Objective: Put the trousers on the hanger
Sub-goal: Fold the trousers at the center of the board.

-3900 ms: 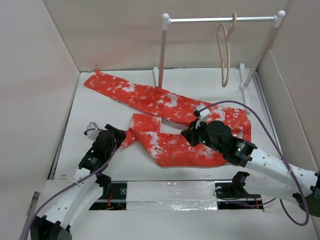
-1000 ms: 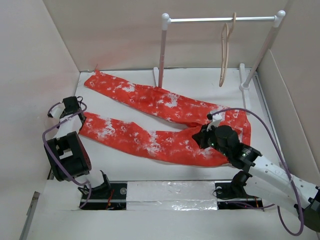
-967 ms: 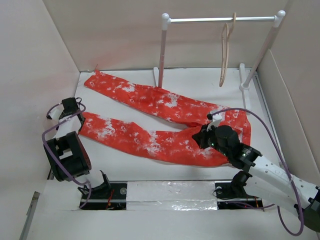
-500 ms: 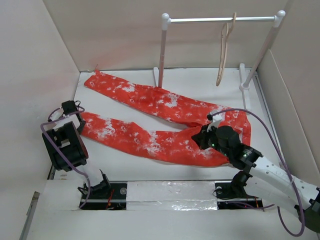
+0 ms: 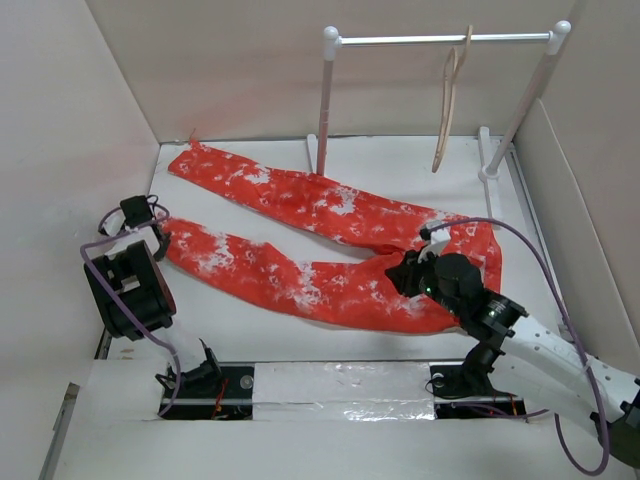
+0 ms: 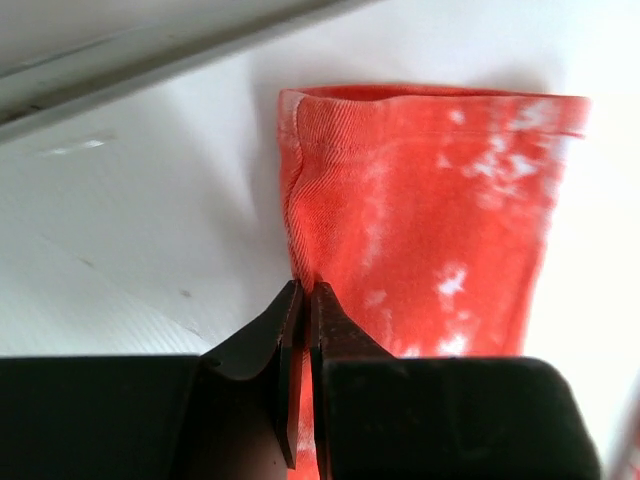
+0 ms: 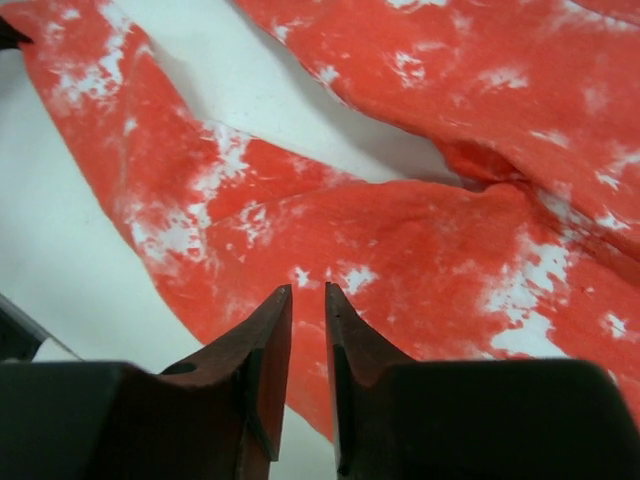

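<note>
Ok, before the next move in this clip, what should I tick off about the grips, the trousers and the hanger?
1. Left gripper has the cuff of the trousers: ok, jaws closed on the cuff's edge.
2. Right gripper has cloth near the waist: not ok, jaws empty above the cloth.
3. Both legs spread out, not folded over: ok.
4. Hanger hangs on the rack, nothing on it: ok.
5. Trousers on the hanger: not ok, they lie on the table.
</note>
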`<state>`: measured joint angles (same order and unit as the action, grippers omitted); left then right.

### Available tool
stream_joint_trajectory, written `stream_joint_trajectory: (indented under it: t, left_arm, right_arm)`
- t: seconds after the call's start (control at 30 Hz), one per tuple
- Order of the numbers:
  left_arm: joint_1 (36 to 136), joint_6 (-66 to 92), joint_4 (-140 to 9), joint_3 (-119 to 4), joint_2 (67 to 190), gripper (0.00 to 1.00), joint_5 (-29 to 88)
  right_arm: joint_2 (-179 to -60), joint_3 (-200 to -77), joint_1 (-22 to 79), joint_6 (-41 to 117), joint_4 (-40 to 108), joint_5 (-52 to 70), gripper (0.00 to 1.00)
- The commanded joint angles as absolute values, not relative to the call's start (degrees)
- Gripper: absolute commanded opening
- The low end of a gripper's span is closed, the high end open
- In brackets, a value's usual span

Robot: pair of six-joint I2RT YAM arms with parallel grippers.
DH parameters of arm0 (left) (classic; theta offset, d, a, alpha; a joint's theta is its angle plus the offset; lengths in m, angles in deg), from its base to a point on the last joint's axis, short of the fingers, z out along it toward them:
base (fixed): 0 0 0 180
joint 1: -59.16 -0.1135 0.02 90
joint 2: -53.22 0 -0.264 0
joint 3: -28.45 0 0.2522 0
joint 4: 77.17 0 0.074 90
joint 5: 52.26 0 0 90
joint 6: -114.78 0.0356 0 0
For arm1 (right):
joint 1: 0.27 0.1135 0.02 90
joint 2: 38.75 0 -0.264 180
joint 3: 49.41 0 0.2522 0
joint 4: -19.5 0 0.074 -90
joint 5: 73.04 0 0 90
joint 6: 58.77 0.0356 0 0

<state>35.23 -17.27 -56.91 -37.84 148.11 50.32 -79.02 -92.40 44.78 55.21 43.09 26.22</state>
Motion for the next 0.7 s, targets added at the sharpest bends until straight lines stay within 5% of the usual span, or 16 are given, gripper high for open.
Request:
stream_joint_trajectory:
  t: [0.0, 0.33, 0.53, 0.67]
  left_arm:
    - [37.4, -17.4, -59.6, -38.3, 139.4, 0.0, 46.0]
    - [43.6, -14.6, -59.9, -36.6, 112.0, 0.0, 45.3]
    - [43.6, -14.5, -59.7, -35.0, 93.6, 0.0, 43.4]
    - [47.3, -12.4, -57.0, -37.6, 92.0, 0.0, 40.9]
  right_arm:
    - [-80.8, -93.5, 45.1, 55.8, 42.2, 31.1, 0.29]
    - [-85.0, -96.8, 37.7, 60.6, 48.2, 41.1, 0.71]
    - [-84.4, -97.2, 19.4, 61.0, 47.2, 37.5, 0.77]
    - [-87.7, -95.1, 3.9, 63.8, 42.8, 30.0, 0.79]
